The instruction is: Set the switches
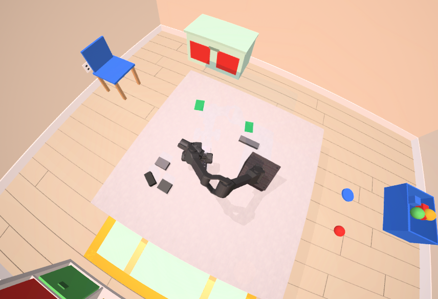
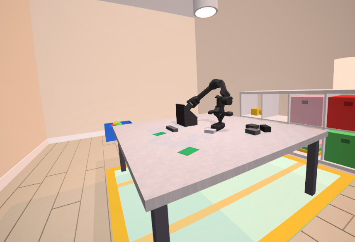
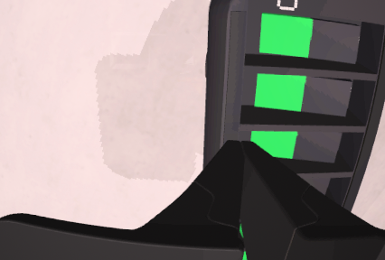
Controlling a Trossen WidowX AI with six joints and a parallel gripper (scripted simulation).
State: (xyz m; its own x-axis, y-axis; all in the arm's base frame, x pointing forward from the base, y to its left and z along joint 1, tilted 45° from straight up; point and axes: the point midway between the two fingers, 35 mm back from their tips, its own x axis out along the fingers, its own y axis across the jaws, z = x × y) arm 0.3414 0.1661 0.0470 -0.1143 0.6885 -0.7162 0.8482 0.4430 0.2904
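Note:
The dark grey controller unit (image 2: 217, 127) (image 3: 217, 84) sits on its base, with its switches facing up. In the top view the arm largely covers it. The wrist view shows its "ON" lettering and three rockers with green ends (image 3: 286, 35) (image 3: 280, 92) (image 3: 274, 143) on the left and dark ends on the right. I cannot tell surely which ends are pressed. A fourth slot shows partly; the rest is behind the fingers. The label is out of sight. My gripper (image 2: 220, 122) (image 3: 238, 153) is shut and empty, pointing down just over the unit; contact cannot be told.
A pale block (image 2: 210, 131) lies beside the unit. Three dark modules (image 1: 162, 163) (image 1: 150, 178) (image 1: 165, 186) lie on the side away from the arm's base. A long grey bar (image 1: 248, 142) (image 2: 171, 129) and two green squares (image 1: 199, 105) (image 1: 248, 127) lie elsewhere on the bench (image 1: 212, 246).

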